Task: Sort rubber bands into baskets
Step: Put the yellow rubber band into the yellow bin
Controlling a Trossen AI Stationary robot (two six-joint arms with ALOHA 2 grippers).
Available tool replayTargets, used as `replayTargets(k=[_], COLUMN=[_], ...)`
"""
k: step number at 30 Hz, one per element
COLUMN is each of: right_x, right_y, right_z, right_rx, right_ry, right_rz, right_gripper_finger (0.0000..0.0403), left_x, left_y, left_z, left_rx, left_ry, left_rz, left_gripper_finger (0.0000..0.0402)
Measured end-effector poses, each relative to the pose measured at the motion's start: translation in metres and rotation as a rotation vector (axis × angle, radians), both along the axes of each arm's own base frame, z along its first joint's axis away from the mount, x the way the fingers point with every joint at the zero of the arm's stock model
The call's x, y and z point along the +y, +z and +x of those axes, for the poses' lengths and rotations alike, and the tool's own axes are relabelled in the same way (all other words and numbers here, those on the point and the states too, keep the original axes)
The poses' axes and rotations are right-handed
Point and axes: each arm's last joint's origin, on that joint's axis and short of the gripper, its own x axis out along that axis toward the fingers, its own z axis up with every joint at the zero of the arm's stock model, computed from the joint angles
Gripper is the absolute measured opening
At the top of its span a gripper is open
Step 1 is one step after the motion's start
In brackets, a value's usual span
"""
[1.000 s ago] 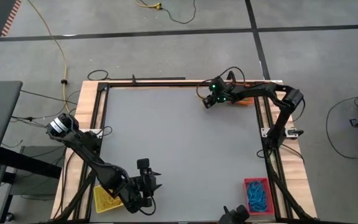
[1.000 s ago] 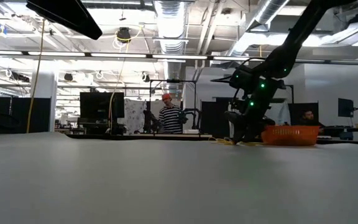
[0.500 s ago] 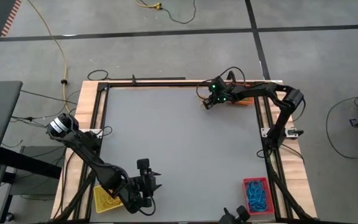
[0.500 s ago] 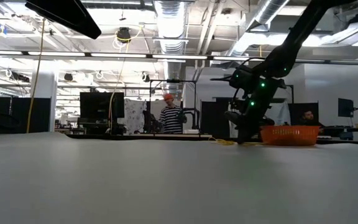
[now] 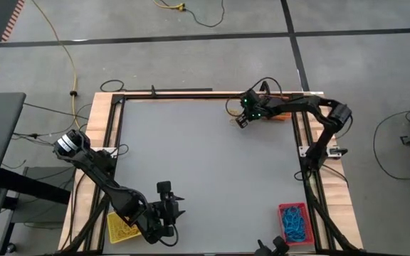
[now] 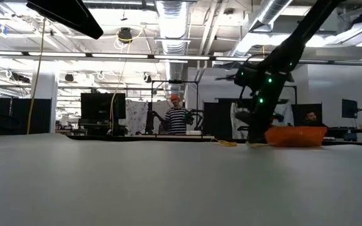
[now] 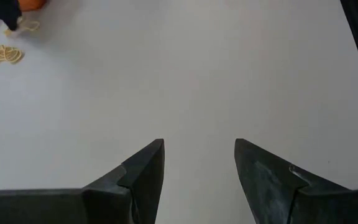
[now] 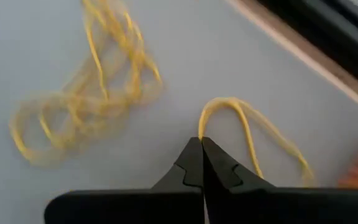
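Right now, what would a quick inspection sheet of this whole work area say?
Surface: grey table, mostly bare.
Job's things: yellow basket near corner by left arm; red basket holding blue bands; orange basket at far edge; loose pile of yellow rubber bands beside it.
Clutter: nothing seen.
Grippers: right gripper shut on a yellow band near the orange basket; left gripper open, over bare table.
Cables: yellow cable on floor.
Surroundings: a person standing in the room behind.
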Motion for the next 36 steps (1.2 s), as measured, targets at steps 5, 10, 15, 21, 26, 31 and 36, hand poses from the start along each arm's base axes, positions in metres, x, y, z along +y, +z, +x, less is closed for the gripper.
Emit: replayTargets(k=[5,10,15,21,26,31,36], right_x=[0.008,0.023,0.040,0.068,0.103,0.150,0.202], right_y=[0.029,0.058,0.082,0.102,0.111,0.113,0.115], right_z=[-0.005,-0.007,-0.007,-0.003,0.007,0.020,0.029], right_rx=[-0.010,-0.063,-0.130,-0.194,-0.235,-0.273,-0.347], right_ry=[-0.002,0.039,0.087,0.181,0.315,0.476,0.637], right_rz=[-0.080,-0.134,-0.181,-0.212,-0.212,-0.181,-0.144], right_gripper_finger=[0.0018,0.0018,0.0017,0.0017,0.0018,0.0019,0.0019], left_x=[0.000,0.000,0.000,0.002,0.003,0.009,0.022], left_y=[0.000,0.000,0.000,0.000,0.002,0.003,0.003], left_z=[0.000,0.000,0.000,0.001,0.001,0.005,0.014], left_rx=[0.001,-0.001,0.000,-0.004,-0.030,-0.059,-0.048], left_ry=[-0.001,-0.001,-0.007,-0.017,-0.008,0.024,0.057], left_rz=[0.003,0.010,0.021,0.062,0.141,0.234,0.263], left_gripper_finger=[0.0185,0.0185,0.0185,0.0185,0.0185,0.0185,0.0185])
